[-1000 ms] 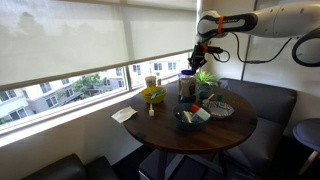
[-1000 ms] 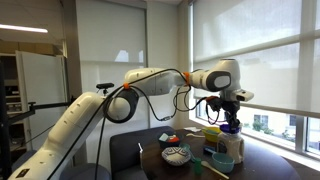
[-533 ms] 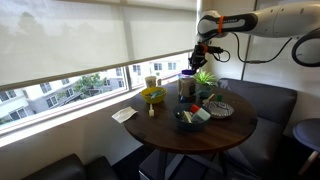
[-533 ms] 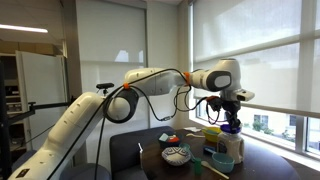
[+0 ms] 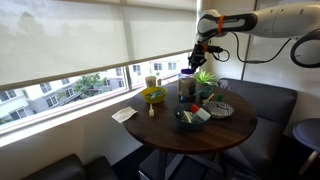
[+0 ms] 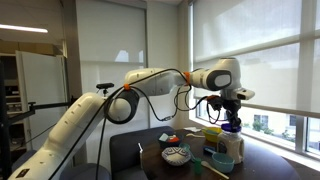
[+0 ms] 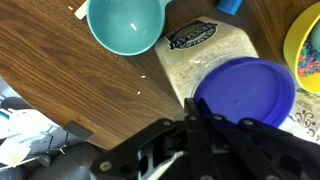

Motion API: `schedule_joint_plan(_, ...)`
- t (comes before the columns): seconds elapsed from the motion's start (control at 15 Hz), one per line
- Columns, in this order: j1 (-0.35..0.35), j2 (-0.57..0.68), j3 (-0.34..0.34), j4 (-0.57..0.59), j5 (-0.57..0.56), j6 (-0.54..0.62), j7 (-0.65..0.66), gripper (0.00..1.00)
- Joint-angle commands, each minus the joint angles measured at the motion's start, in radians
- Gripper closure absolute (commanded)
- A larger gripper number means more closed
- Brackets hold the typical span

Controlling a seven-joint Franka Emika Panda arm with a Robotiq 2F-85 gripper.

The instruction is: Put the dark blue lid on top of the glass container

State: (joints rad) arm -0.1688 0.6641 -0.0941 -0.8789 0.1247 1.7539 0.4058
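My gripper (image 7: 190, 125) is shut on the rim of the dark blue lid (image 7: 245, 92), a flat round disc. The lid hangs just over the glass container (image 7: 200, 45), a jar of pale grains with a dark label, and hides most of its mouth. In both exterior views the gripper (image 5: 198, 60) (image 6: 231, 113) holds the lid (image 6: 232, 127) above the jar (image 5: 186, 88) at the window side of the round wooden table (image 5: 165, 130). Whether the lid touches the jar cannot be told.
A teal bowl (image 7: 125, 22) stands next to the jar and a yellow-green bowl (image 7: 310, 45) on its other side. The table also holds a paper cup (image 5: 151, 81), a dark bowl with items (image 5: 190, 119), a plate (image 5: 220, 109), a napkin (image 5: 124, 115) and a plant (image 5: 205, 76).
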Motion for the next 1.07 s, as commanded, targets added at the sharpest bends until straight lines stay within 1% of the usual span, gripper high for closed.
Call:
schedule_joint_plan(0.0, -0.002, 0.037, 0.001, 0.066, 0.003, -0.026, 0.015, 0.70)
schedule_joint_plan(0.2, -0.002, 0.042, 0.002, 0.073, 0.005, -0.027, 0.012, 0.52)
schedule_joint_plan(0.47, 0.011, 0.007, -0.010, 0.052, -0.016, 0.000, 0.022, 0.23)
schedule_joint_plan(0.67, 0.019, -0.057, -0.015, 0.004, -0.032, 0.085, 0.009, 0.03)
schedule_joint_plan(0.73, 0.021, -0.084, -0.013, -0.026, -0.037, 0.156, -0.007, 0.00)
schedule_joint_plan(0.87, 0.023, -0.117, -0.007, -0.059, -0.043, 0.287, -0.051, 0.00)
schedule_joint_plan(0.93, 0.008, -0.057, -0.002, 0.021, -0.024, 0.198, -0.024, 0.00)
schedule_joint_plan(1.0, 0.010, -0.072, -0.002, 0.011, -0.025, 0.234, -0.034, 0.00)
